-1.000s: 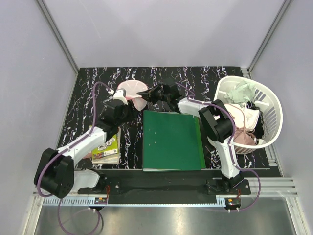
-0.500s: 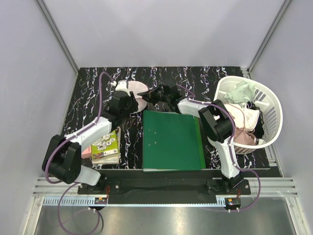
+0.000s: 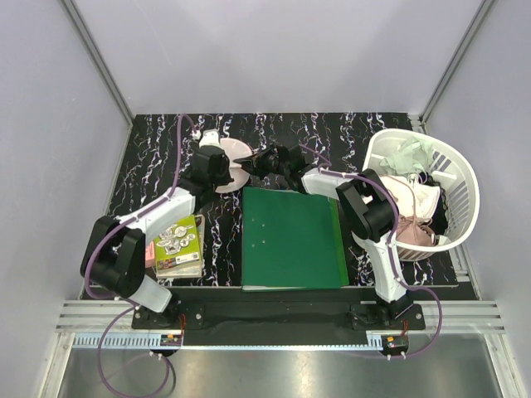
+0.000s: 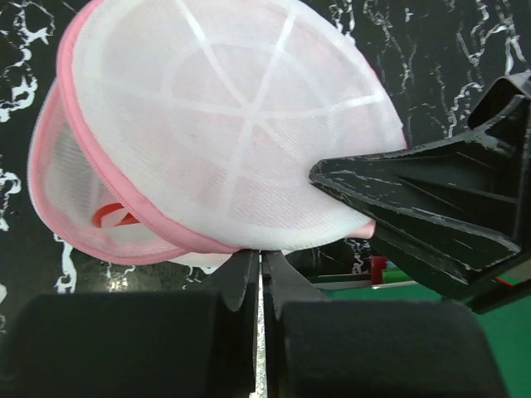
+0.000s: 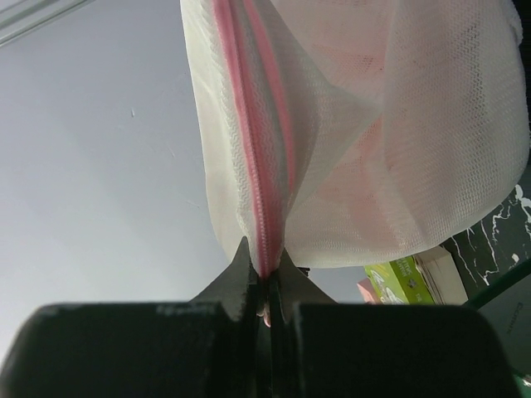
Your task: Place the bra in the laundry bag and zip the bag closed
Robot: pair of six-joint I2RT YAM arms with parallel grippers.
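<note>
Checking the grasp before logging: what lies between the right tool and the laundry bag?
Nothing. In the right wrist view the right tool is shut directly on the pink zip of the laundry bag, with no gap.

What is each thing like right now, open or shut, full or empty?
laundry bag, held by both hands, gaping at one side.
left hand, shut on the laundry bag's edge.
right hand, shut on its pink zip.
green folder, closed, lying flat.
white basket, holding clothes.

One laundry bag (image 3: 231, 154), one green folder (image 3: 292, 239), one white basket (image 3: 474, 189), two books (image 3: 179, 245), two robot arms (image 3: 153, 222) (image 3: 365, 209).
</note>
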